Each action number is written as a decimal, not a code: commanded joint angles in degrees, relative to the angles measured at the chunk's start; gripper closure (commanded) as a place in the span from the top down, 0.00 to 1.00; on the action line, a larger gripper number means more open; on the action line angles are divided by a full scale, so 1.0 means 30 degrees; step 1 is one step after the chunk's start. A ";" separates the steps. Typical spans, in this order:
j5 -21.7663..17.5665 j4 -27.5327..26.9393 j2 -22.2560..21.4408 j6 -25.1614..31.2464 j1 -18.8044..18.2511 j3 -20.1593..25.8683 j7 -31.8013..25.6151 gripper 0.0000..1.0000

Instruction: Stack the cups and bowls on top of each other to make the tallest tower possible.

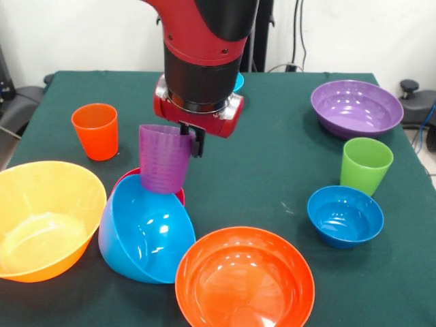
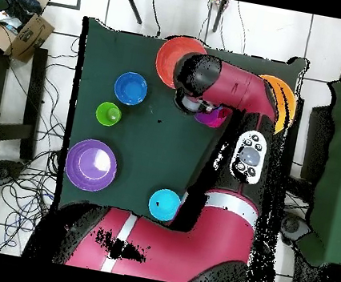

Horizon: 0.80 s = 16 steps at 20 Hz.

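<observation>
Over the green table, the gripper held the purple cup by its rim, fingers closed on the cup's wall.

Hanging upright just below and to the picture-left of the arm's wrist in the front view, the cup had its base right at the upper rim of the tipped sky-blue bowl; whether they touched could not be told. A magenta bowl peeked out behind the blue one. Beside them sat the yellow bowl and orange-red bowl. Well apart stood the orange cup, green cup, dark blue bowl and purple bowl. Overhead, a cyan bowl lay near the robot's base.
</observation>
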 commanded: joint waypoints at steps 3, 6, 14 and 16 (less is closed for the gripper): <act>0.0874 0.4124 0.0007 -0.0980 -0.0564 0.3794 -0.1182 0.00; 0.0612 0.6010 -0.0568 -0.2432 -0.0742 0.4185 -0.1637 0.00; -0.0259 0.9558 -0.1881 -0.4730 -0.0751 0.4464 -0.1115 0.00; -0.0416 0.9763 -0.1623 -0.5332 -0.0771 0.4560 -0.0955 0.00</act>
